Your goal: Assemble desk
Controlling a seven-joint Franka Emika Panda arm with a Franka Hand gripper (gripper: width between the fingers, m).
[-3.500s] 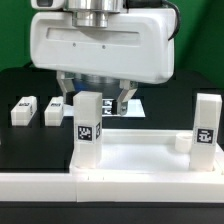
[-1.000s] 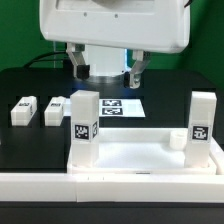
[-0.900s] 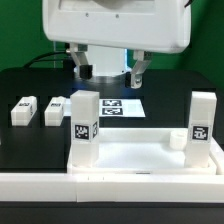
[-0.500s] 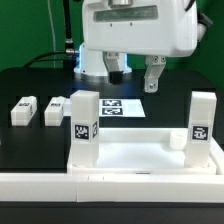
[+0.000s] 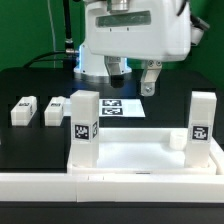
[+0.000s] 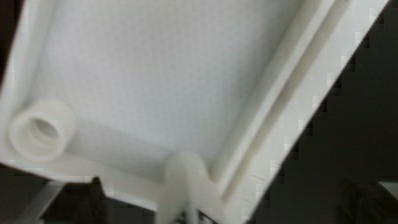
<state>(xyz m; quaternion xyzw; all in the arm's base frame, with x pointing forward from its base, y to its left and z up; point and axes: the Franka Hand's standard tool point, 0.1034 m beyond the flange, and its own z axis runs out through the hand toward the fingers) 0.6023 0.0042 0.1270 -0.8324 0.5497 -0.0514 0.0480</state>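
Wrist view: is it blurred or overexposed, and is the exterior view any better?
Wrist view: soft, the desk slab almost washed-out white, its corner socket faintly shaded. Exterior view: sharper, the tag on a standing leg crisp against the black table.

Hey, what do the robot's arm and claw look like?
The claw has a boxy white housing with rounded edges. Its fingers look grey and dark. A bluish glow shows beneath the housing, and black cables run behind it.
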